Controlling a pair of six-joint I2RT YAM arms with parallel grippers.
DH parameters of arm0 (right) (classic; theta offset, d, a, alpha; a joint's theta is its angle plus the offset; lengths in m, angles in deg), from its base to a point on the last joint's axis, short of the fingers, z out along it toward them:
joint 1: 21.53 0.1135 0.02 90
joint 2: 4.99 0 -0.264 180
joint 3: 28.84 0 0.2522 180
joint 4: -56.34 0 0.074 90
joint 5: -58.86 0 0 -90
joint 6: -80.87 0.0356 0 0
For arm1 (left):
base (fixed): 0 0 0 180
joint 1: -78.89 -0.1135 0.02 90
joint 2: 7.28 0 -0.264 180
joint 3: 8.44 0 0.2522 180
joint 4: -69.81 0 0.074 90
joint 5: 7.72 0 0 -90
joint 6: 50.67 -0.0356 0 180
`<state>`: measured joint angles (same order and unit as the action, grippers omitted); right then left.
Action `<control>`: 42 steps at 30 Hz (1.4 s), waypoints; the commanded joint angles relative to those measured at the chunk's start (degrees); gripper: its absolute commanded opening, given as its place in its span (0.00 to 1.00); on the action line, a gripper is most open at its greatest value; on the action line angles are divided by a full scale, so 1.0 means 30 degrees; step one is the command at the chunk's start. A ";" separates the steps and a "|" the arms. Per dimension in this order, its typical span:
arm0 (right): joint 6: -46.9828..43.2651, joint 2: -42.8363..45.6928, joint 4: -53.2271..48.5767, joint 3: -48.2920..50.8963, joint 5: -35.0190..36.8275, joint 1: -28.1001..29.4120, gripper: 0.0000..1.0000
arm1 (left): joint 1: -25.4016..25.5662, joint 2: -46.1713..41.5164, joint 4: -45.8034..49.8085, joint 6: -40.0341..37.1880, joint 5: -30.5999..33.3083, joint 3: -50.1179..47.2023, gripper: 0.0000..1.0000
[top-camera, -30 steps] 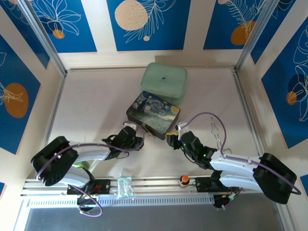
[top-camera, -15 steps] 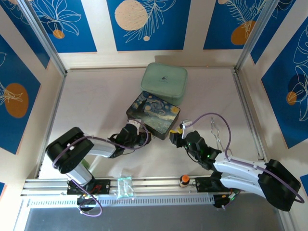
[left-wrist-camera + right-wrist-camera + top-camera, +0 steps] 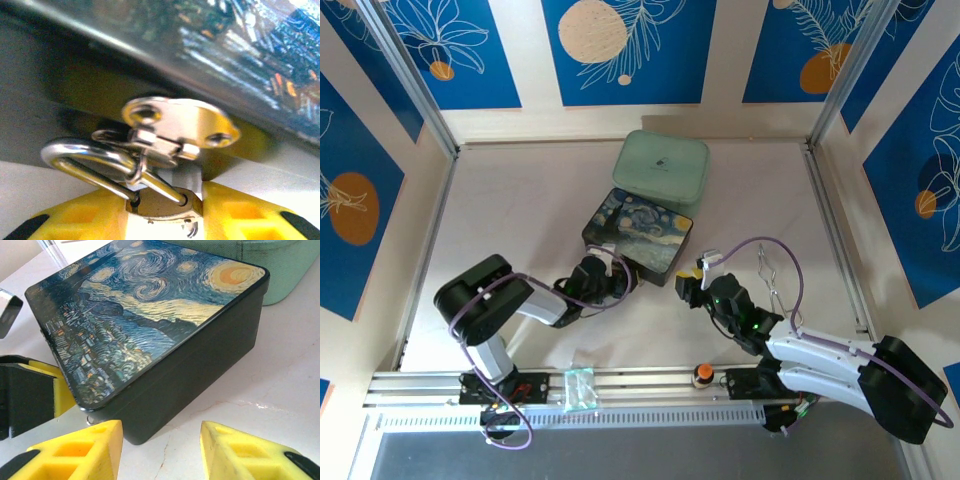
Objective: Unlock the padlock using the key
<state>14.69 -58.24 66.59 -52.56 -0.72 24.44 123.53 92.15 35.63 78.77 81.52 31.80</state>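
L gripper has slid in from 8 o'clock; we see it clamped on the padlock, hung on the hasp at 7 o'clock of the box. R gripper gapes, empty. Lock's steadied, we reckon; unlocking still pending.

Count: 1 left hand, 1 right hand, 1 padlock, 1 painted box, 1 green case, 1 orange-topped knob, 1 clear bag.

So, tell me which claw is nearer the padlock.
Left. The left claw grips the padlock at the painted box's latch; the right claw sits open, apart, off the box's near corner.
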 commanded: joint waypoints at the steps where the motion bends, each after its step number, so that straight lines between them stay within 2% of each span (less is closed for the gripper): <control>1: 0.0002 0.0000 0.0581 0.0249 -0.0206 -0.0139 0.45 | -0.0189 0.0975 0.1981 0.0267 -0.0260 -0.0008 0.29; 3: 0.0058 -0.0188 0.0691 0.0233 -0.0264 -0.0150 0.45 | -0.0191 0.0641 0.2591 0.0402 -0.0183 0.0013 0.24; 6: 0.0123 -0.0650 0.0744 0.0046 -0.0434 -0.0150 0.45 | -0.0192 -0.0224 0.4362 0.0565 0.0068 0.0124 0.22; 13: 0.0178 -0.2068 0.1450 -0.0363 -0.0595 -0.0065 0.44 | -0.0177 -0.2351 0.8427 0.1118 -0.0123 0.0631 0.11; 16: 0.0265 -0.2424 0.1258 -0.0627 -0.0474 0.0066 0.44 | -0.0123 -0.3117 1.2004 0.0864 0.0401 0.1670 0.10; 22: 0.0300 -0.2767 0.1265 -0.1060 0.0248 0.0656 0.44 | -0.0127 -0.3209 1.6156 -0.0246 0.0639 0.3051 0.10; 28: 0.0974 -0.3445 0.0558 -0.1633 0.1070 0.0495 0.44 | -0.0251 -0.4171 2.0109 -0.1446 0.2918 0.3673 0.14; 32: 0.1173 -0.3923 0.0676 -0.1762 0.0743 0.0505 0.44 | -0.0267 -0.4552 2.2581 -0.2337 0.3958 0.4563 0.20; 34: 0.1146 -0.4015 0.0582 -0.1909 0.0731 0.0656 0.44 | -0.0311 -0.4425 2.3281 -0.2570 0.4059 0.4888 0.24; 37: 0.1166 -0.4015 0.0571 -0.2008 0.0790 0.0776 0.44 | -0.0318 -0.4097 2.3572 -0.2602 0.3950 0.4972 0.23; 42: 0.1254 -0.4026 0.0551 -0.1926 0.0764 0.0774 0.44 | -0.0291 -0.3758 2.4598 -0.2571 0.4919 0.5075 0.16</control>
<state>17.44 -70.22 68.08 -56.95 0.41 26.47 123.29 78.71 97.68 73.26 91.10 48.15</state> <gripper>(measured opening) 0.439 0.235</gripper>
